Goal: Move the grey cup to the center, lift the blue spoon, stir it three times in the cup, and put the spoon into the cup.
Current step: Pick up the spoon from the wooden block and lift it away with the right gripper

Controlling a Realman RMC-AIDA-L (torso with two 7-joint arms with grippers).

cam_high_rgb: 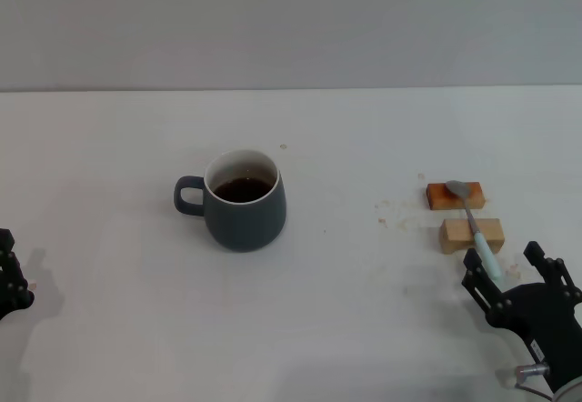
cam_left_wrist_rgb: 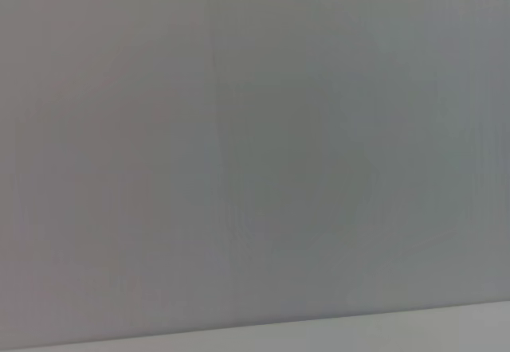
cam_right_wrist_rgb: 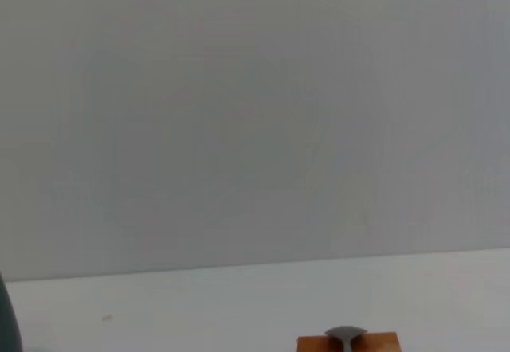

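Cup [cam_high_rgb: 244,201] is sitting mid-table already, so centering looks done. Spoon [cam_high_rgb: 475,223] is lying untouched across two blocks [cam_high_rgb: 462,214], with the right gripper [cam_high_rgb: 506,276] hovering spread beside its handle; lifting, stirring and dropping in are remaining. Left gripper [cam_high_rgb: 11,279] is idling at the table's edge, grip unclear.

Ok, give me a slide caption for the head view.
Grey cup of dark liquid mid-table; blue spoon across two wooden blocks, open right gripper beside it.

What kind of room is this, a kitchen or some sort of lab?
Probably a robot test bench, not a kitchen: a bare white table against a blank grey wall, holding only a grey cup and a blue spoon propped on two wooden blocks.
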